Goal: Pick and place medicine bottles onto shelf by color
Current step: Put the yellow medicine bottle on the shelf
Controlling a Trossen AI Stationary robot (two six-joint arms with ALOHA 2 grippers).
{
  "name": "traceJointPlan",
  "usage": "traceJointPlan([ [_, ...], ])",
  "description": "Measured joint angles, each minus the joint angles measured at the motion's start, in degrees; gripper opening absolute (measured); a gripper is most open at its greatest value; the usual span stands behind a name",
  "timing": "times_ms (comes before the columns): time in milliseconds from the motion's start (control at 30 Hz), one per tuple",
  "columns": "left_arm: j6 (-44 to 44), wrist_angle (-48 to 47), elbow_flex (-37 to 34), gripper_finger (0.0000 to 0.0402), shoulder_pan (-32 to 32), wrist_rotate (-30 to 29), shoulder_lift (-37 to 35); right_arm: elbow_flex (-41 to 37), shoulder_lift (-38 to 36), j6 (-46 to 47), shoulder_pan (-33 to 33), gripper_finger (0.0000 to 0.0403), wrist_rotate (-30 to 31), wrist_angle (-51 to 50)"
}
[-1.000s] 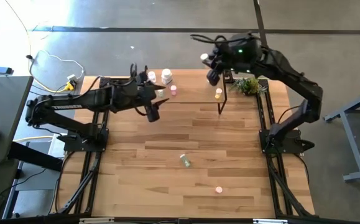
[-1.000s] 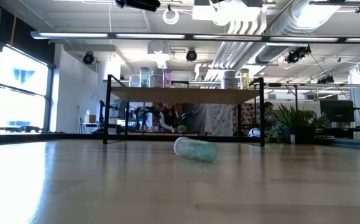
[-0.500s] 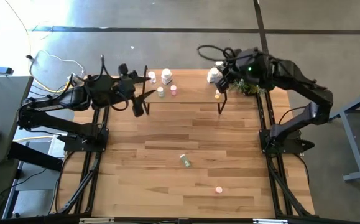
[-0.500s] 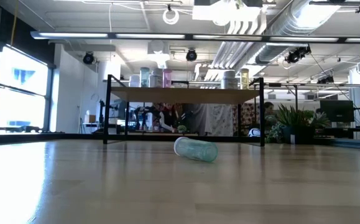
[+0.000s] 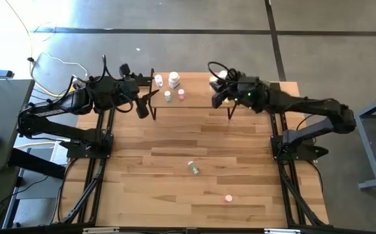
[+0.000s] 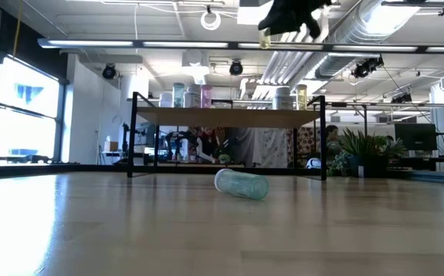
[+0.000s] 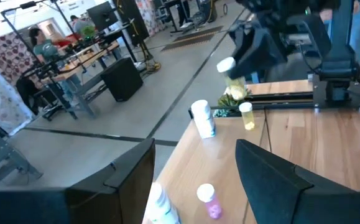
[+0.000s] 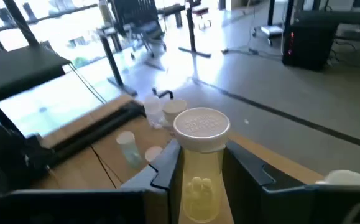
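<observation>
1. Most medicine bottles (image 5: 173, 80) already stand on the shelf (image 5: 194, 103) along the tabletop's (image 5: 175, 169) far edge: whites, a green and a pink toward its left end.
2. Two remain on the tabletop: a pale green bottle (image 6: 241, 184) lying on its side near the middle, and a pink bottle (image 5: 228, 197) toward the near edge.
3. The right tool (image 8: 195, 163) is clenched on a yellow bottle (image 8: 199, 165) with a white cap, held above the shelf's right end (not yet set down).
4. The left tool (image 7: 195, 168) hangs released and empty near the shelf's left end
</observation>
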Motion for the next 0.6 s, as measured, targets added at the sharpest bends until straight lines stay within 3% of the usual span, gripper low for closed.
traceJointPlan([
  [300,0.00,-0.30,0.00,0.0213,0.28,0.00,0.00,-18.05,0.42,2.71,-0.02,0.0081,-3.56,31.48],
  [600,-0.02,-0.28,-0.02,0.0213,0.71,0.61,0.02,-21.84,8.12,4.54,1.72,0.0081,-3.91,41.60],
])
